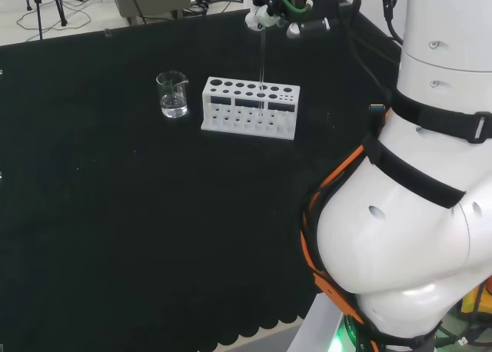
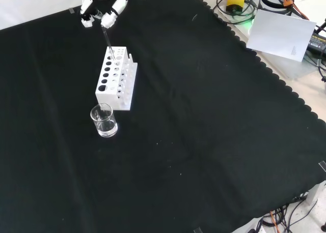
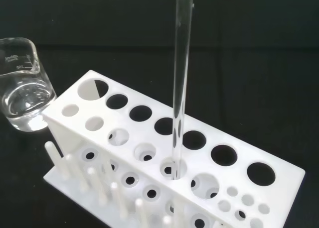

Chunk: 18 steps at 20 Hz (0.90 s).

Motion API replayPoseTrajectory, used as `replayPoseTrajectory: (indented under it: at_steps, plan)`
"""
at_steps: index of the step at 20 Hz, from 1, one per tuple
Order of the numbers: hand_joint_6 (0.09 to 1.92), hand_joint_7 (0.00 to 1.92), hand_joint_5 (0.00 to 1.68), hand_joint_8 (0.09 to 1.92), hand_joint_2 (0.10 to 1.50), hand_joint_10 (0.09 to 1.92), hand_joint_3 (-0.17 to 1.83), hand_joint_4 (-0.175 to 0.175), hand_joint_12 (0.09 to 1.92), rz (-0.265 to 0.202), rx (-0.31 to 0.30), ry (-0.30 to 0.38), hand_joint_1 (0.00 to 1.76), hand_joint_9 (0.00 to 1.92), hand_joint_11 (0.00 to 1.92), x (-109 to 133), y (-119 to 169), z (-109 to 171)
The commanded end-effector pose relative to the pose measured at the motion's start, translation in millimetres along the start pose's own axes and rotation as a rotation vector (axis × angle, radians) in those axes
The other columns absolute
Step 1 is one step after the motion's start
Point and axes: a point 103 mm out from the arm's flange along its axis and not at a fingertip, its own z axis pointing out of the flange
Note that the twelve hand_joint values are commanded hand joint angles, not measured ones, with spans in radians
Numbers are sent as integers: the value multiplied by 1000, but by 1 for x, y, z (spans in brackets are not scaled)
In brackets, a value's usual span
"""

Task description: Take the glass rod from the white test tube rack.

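Glass rod (image 3: pixel 180 88) pinched upright by the hand (image 2: pixel 104 11) — lower end in white rack (image 3: pixel 199 163).

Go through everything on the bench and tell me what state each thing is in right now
Clear glass rod: near upright, lower end in a hole of the rack, top held.
White plastic test tube rack: standing on the cloth, other holes empty.
Small clear glass beaker: upright beside the rack, a little clear liquid inside.
Robot hand: fingers pinching the rod's top.
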Motion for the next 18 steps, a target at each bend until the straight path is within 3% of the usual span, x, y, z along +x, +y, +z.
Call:
replayPoseTrajectory:
  at_steps: [1, 14, 18]
  plan:
    - [901, 799, 401, 1031, 1252, 1034, -175, -175, 1279, 7, 23, 3, 679, 1114, 961, -2, 4, 5]
    - [910, 866, 447, 1060, 1256, 1077, -175, -175, 1279, 3, 63, 12, 688, 1196, 1064, -3, -1, 39]
    - [914, 896, 478, 1065, 1254, 1090, -175, -175, 1274, 0, 80, -20, 701, 1247, 1134, -1, -1, 42]
